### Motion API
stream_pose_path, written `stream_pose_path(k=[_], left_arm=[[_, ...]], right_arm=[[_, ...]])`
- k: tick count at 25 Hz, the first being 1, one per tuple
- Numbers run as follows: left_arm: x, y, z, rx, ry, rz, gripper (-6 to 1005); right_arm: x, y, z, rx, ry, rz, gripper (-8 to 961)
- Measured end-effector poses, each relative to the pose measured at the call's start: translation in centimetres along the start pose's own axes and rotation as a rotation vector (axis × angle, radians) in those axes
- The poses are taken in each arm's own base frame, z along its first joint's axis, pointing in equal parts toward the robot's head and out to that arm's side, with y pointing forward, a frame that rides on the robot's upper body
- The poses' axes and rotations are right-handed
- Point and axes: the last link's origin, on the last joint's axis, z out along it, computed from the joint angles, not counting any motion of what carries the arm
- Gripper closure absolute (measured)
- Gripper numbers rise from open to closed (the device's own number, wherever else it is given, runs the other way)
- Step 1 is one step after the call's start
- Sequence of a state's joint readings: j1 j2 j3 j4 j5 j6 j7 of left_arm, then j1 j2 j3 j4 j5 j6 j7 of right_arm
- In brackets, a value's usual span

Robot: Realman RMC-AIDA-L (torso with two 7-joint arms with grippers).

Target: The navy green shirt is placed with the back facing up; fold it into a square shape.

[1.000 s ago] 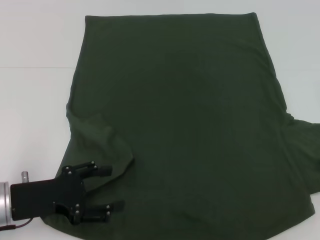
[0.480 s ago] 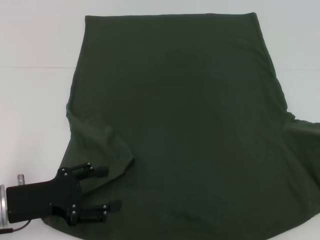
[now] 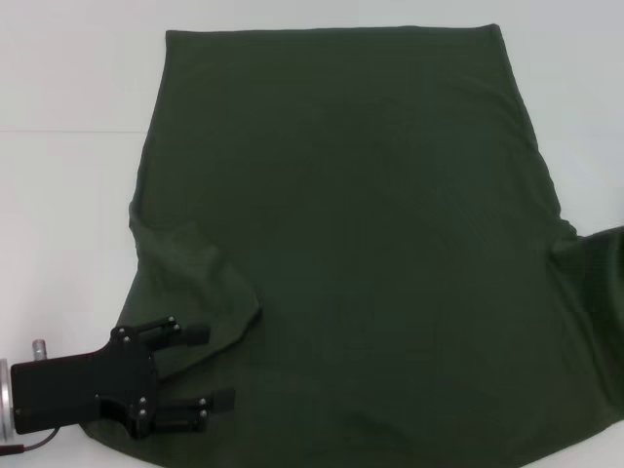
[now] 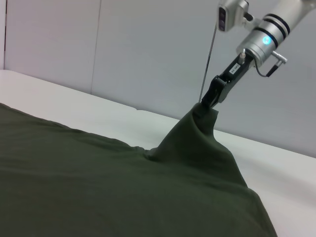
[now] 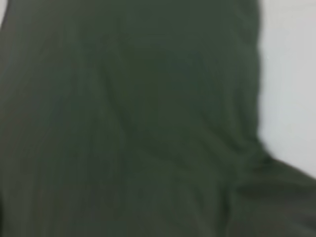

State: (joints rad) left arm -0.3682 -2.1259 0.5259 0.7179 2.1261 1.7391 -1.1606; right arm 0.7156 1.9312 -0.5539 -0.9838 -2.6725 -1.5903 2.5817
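Left gripper (image 3: 200, 366), jaws wide at lower left; right gripper (image 4: 210, 101) pinches the navy green shirt (image 3: 341, 224) (lifted sleeve could slip).

No readable text, label, brand or number is showing anywhere. The navy green shirt (image 3: 351, 244) is showing plain fabric with no print, and the black body of the left claw (image 3: 210, 366) is perhaps carrying markings too small to read.

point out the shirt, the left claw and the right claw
navy green shirt (image 3: 351, 214), head view, middle of its back.
left claw (image 3: 203, 366), head view, between its fingertips.
right claw (image 4: 206, 102), left wrist view, tip pinching raised fabric.
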Motion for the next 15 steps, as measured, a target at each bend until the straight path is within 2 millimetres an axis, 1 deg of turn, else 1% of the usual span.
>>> stream_pose_path(k=[5,9,12,15], left_arm=[[0.0,0.0,0.0,0.000,-0.001,-0.001,122],[-0.1,0.0,0.0,0.002,-0.008,-0.002,122],[-0.2,0.0,0.0,0.000,-0.012,-0.007,122],[-0.2,0.0,0.0,0.001,-0.013,-0.012,122]], right_arm=[[-0.8,4.1,2.4,-0.032,0.090,-0.123,932],[-0.7,7.6,4.6,-0.056,0.178,-0.218,933],[-0.4,9.1,5.6,-0.046,0.226,-0.268,929],[-0.3,9.9,6.1,-0.038,0.248,-0.289,918]])
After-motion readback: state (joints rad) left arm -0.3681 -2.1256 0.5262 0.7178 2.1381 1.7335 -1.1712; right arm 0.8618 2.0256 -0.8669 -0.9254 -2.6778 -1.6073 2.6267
